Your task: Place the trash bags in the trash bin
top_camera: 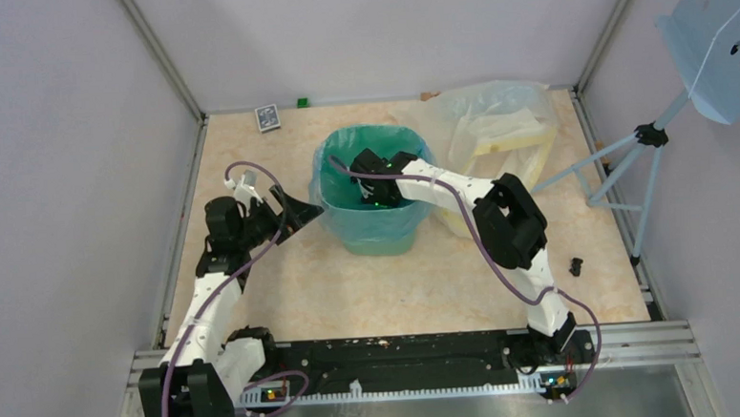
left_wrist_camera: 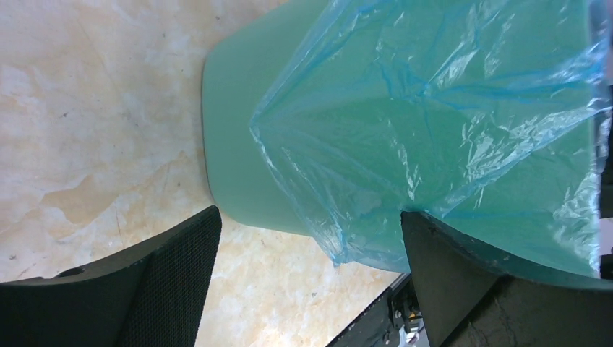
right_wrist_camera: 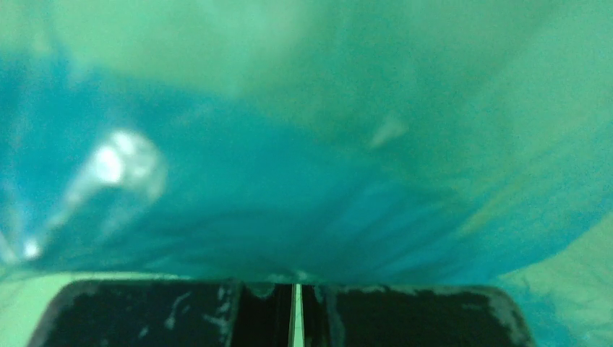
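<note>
the trash bag [left_wrist_camera: 434,108] is draped over the trash bin [left_wrist_camera: 238,144], its crinkled blue film hanging down the mint-green outer wall, with the hem ending short of the bin's base. in the left wrist view the left fingers [left_wrist_camera: 166,282] are spread wide at the lower left and lower right of the frame. the bag's loose bottom corner hangs between them, and the lower right finger lies against the bin's wall. in the top view the bin stands in the middle of the table [top_camera: 249,157] with the film folded out over its rim. the right fingers [right_wrist_camera: 144,314] reach down inside the lined bin. they are drawn together to a hairline slit with blue film right in front; i cannot tell whether any film is pinched. no writing or label is readable. a clear yellow-banded bag [top_camera: 496,125] touches the bin's upper right side, so open table lies left of and below the bin. a small card box [top_camera: 267,117] sits by the back wall.
</note>
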